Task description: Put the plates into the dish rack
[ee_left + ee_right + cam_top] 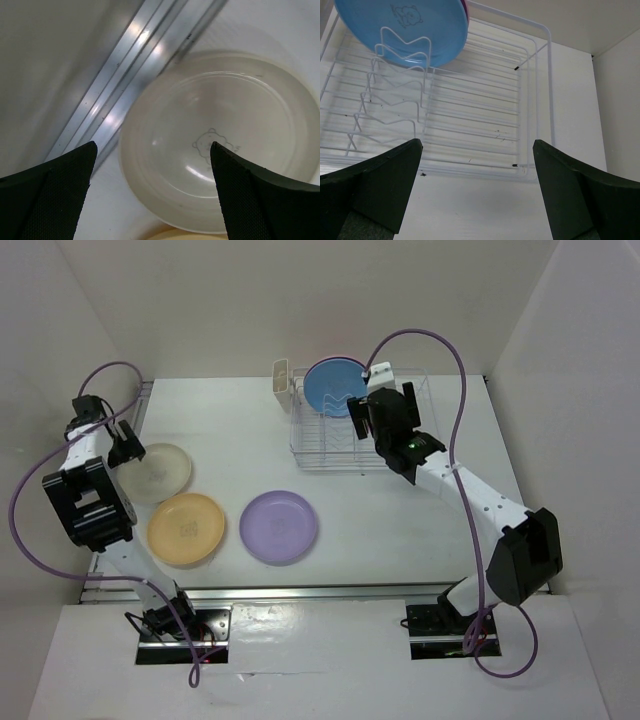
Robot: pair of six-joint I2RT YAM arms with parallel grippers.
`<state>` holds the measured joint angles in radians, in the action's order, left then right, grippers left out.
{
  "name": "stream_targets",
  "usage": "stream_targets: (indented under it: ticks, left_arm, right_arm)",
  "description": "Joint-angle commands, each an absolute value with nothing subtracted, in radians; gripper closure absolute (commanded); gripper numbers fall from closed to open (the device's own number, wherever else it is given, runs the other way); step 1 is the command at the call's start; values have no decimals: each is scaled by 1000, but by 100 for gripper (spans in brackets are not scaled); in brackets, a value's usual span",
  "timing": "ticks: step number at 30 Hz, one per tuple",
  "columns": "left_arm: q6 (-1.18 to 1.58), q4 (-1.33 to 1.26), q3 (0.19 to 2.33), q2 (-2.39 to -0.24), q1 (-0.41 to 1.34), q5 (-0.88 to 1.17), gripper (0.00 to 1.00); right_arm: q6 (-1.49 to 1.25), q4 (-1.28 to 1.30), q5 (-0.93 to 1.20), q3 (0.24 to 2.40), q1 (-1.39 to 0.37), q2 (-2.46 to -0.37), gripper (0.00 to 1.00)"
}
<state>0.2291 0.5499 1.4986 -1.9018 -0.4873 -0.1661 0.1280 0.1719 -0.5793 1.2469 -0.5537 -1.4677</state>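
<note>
Left pincer (pixel 152 146) is hanging wide open with nothing in it, right over the cream plate (pixel 220 150). The plate lies flat on the table (pixel 230 440). Part of it sits under and beyond the finger on the right of the wrist view, and its left half falls in the gap between the fingers. A metal rail (pixel 125 85) runs just past the other finger, close beside the plate, so there's not much room that way.

Handling-wise, my guess is thin glossy plastic: light, stiff enough, and it won't shatter if it drops. It's shallow and hugs the table though, so no sliding a finger under it from above. I'd pinch the raised rim, one finger inside the dish and one outside, on the side away from the rail. If it gets nudged instead of gripped, I'd expect it to skate.

Right pincer (pixel 477 142) is spread open and empty too, hovering over the near edge of the dish rack (pixel 470 117). The blue plate (pixel 405 30) stands on edge in the prongs, up ahead and left of it. There's a thin pink sliver behind it, probably the pink plate (pixel 466 11), though I can't be sure from that little.

The orange-yellow plate (pixel 186 529) lies flat just behind the left pincer, right beside the cream one. The purple plate (pixel 279 527) is next along, towards the right arm.
</note>
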Motion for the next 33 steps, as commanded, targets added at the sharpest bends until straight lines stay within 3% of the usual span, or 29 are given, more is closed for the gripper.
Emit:
stream_targets:
  ticks: [1,7,13,19,21,23,24,26,28,31,33]
  left_arm:
    - [256,565,1503,-1962,-546,-153,1]
    - [278,554,1513,-2012,-578,-83,1]
    - [268,522,1514,-2072,-578,57,11]
    - [268,531,1540,-2126,-578,44,17]
    - [268,520,1552,-2149,-578,124,33]
    - [268,520,1563,-2149,-578,173,42]
    - [278,509,1563,-2160,-578,208,56]
    - [278,509,1563,-2160,-568,242,65]
    - [287,500,1563,-2160,-558,252,68]
    - [276,500,1563,-2189,-537,293,96]
    - [276,511,1572,-2210,-526,317,96]
  right_arm:
    - [120,127,-586,1232,-552,-1399,0]
    - [120,127,-604,1198,-552,-1378,0]
    - [109,138,-569,1238,-552,-1417,0]
    - [91,170,-551,1316,-552,-1489,0]
    - [91,170,-551,1316,-552,-1489,0]
    - [81,179,-541,1316,-552,-1489,0]
    - [71,179,-532,1316,-552,-1489,0]
    - [71,179,-532,1316,-552,-1489,0]
    - [71,189,-532,1316,-552,-1489,0]
    - [71,189,-552,1316,-552,-1489,0]
    - [71,189,-552,1316,-552,-1489,0]
